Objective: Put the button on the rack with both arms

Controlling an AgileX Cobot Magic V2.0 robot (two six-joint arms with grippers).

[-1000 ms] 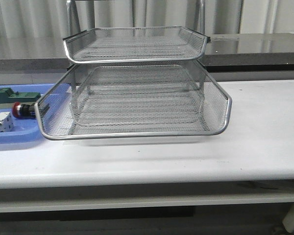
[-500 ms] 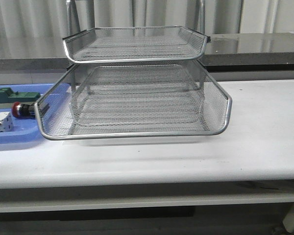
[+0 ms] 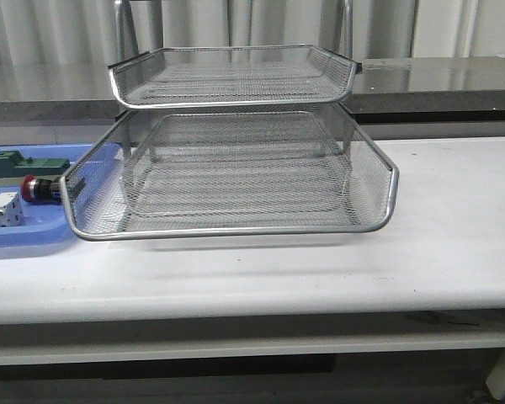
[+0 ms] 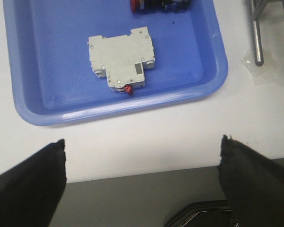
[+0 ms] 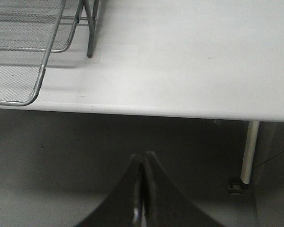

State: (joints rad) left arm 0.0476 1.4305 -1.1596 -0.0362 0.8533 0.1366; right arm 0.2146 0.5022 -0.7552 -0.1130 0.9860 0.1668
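Much cropped at the edges, some things veiled by mesh

The button (image 3: 39, 188) sits partly behind the rack (image 3: 227, 229) rim in the front view, and in the left wrist view (image 4: 158, 4) the edge leaves only its lower strip. The blue tray (image 3: 17, 236) runs off the front view's left edge, its far corner seen only through mesh. The green part (image 3: 21, 164) and white part (image 3: 0, 210) are cropped. Only the two end effectors' fingertips show.

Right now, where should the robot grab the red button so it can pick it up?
Probably by its dark body, not the round red cap. The button lies on its side in the blue tray, cap away from the rack. The open left gripper could come from above, fingers across the body.
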